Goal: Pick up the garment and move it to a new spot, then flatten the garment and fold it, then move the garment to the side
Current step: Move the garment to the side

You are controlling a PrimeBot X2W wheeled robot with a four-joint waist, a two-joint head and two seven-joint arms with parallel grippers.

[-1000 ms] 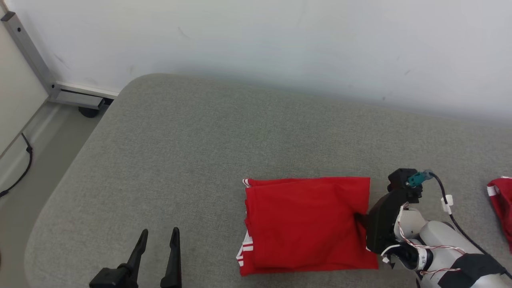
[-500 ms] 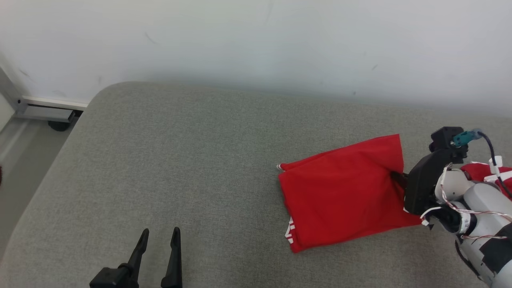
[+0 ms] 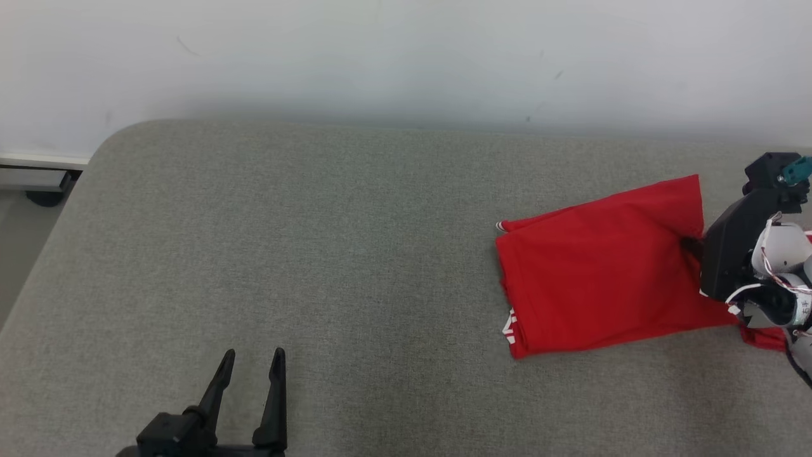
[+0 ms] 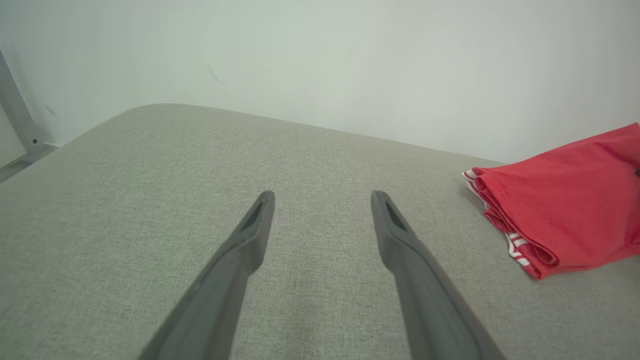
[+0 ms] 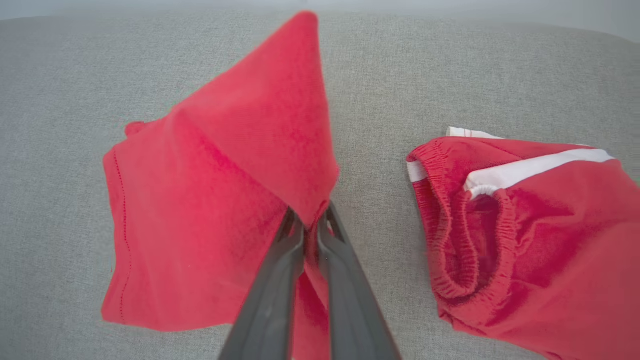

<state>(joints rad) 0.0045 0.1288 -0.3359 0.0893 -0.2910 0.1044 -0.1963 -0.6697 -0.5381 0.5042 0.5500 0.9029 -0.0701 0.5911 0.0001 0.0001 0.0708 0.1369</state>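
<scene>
The garment is a folded red piece with white stripes at its near left corner, lying at the right of the grey cushioned surface. My right gripper is shut on its right edge, and that edge is pulled up off the surface. In the right wrist view the fingers pinch a raised red peak of the garment. My left gripper hangs open at the lower left, far from the cloth. The left wrist view has its gripper over bare fabric, with the garment off to the right.
A second red garment with a white stripe and an elastic waistband lies just right of the held one; a bit of it peeks from under my right wrist. A pale wall backs the surface. The surface's rounded left corner drops to the floor.
The right gripper has dragged the garment to the right and farther back, tilting it and lifting its right edge. The head camera has turned right. The left gripper stayed open.
</scene>
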